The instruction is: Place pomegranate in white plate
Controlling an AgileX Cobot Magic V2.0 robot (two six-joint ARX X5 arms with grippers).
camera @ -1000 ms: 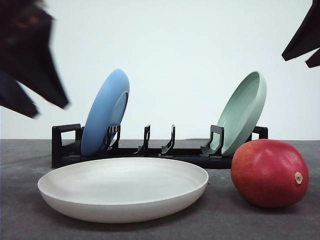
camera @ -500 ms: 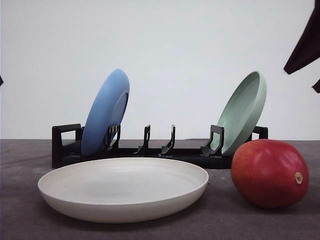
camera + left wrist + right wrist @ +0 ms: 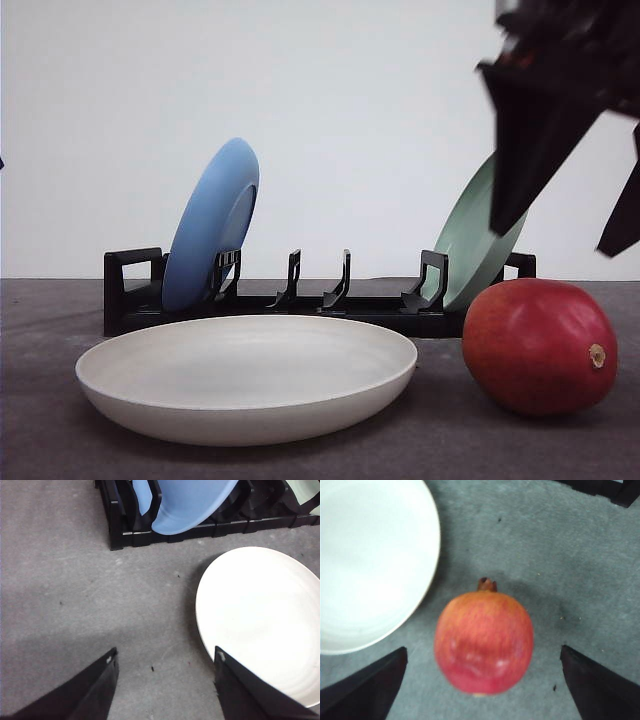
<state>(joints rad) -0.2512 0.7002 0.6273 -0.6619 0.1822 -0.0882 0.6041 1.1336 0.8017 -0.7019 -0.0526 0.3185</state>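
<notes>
**Right pincer open above the pomegranate; fruit on the bench, plate empty**

From my station I record the following, nearest items first.

In the front view the white plate (image 3: 246, 378) sits at lower centre-left on the grey bench (image 3: 440, 450), with nothing in it. The pomegranate (image 3: 539, 346) lies on the bench at lower right, just beside the plate's rim but apart from it, its tan stem nub turned toward the right edge of the frame.

The right pincer (image 3: 570, 190) appears at upper right of the front view, blurred, above the fruit and clear of it. In the right wrist view its two dark fingers (image 3: 365, 687) stand wide apart in the lower corners, with the pomegranate (image 3: 484, 641) between them and untouched; I read this pincer as open and empty. The plate (image 3: 370, 560) fills the upper left of that frame.

In the left wrist view the left pincer (image 3: 165, 680) is likewise spread, holding nothing, over bare bench, with the plate (image 3: 260, 620) at right.

Farthest back, a black rack (image 3: 130, 290) holds a blue plate (image 3: 212, 225) at left and a pale green plate (image 3: 475, 245) at right, both leaning on edge.
</notes>
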